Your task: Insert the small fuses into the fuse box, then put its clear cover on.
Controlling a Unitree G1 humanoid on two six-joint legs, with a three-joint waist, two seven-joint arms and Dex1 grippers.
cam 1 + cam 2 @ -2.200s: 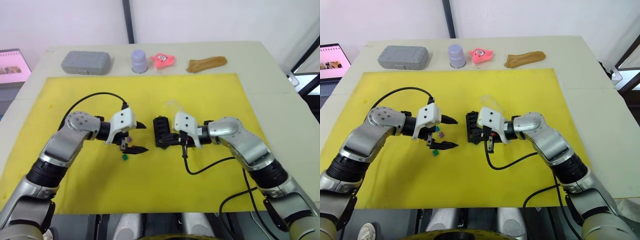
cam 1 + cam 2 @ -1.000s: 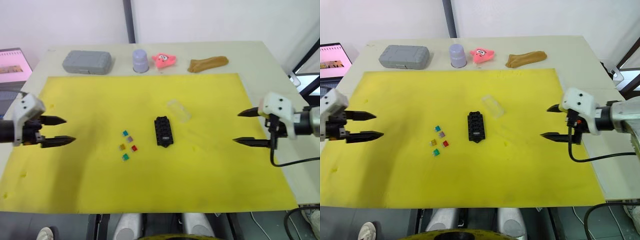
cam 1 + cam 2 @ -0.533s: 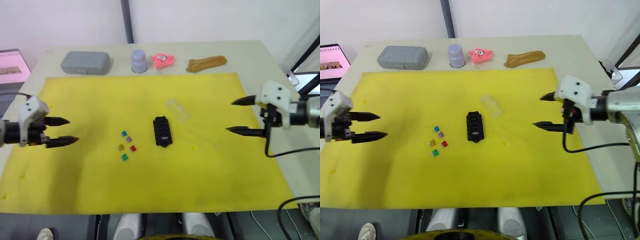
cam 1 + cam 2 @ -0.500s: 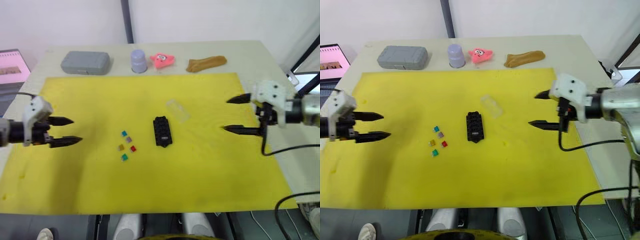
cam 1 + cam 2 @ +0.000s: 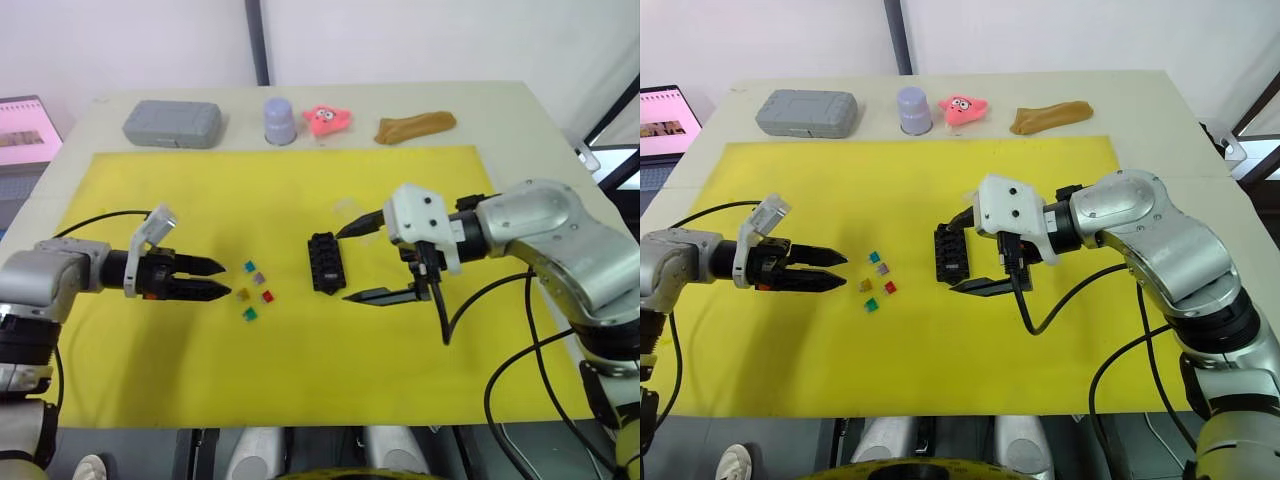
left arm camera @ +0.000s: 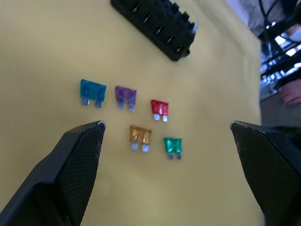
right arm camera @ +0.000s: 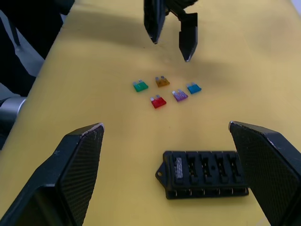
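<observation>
Step in hand looks like the approach for fuse 1: nothing inserted yet by my read, though 1 slot of the fuse box [image 5: 326, 263] seems to hold a pale piece in the right wrist view, can't confirm. Fuse box lies flat mid yellow mat [image 5: 300, 380]. 5 small fuses [image 6: 136, 113] lie loose on the mat just beside the box on the robot's left: teal [image 6: 92, 91], purple [image 6: 125, 95], red [image 6: 159, 108], amber [image 6: 139, 136], green [image 6: 172, 144], all apart from each other. Left gripper [image 5: 212, 280] sits low with tips near the fuse cluster, fingers parted, holding nothing. Right gripper [image 5: 358, 262] straddles the right side of the box, fingers spread wide, empty, not touching it as far as I can tell. Next move likely calls for the left claw to narrow onto 1 fuse, pinch its body with blades down, while the right steadies the box; tiny parts, easy to flick away. Clear cover [image 5: 347, 208] is barely readable, faint patch just beyond the box, partly behind the right finger. Grey case [image 5: 172, 123], cup [image 5: 279, 121], pink toy [image 5: 327, 119], brown item [image 5: 415, 126] sit along the table's far edge.
</observation>
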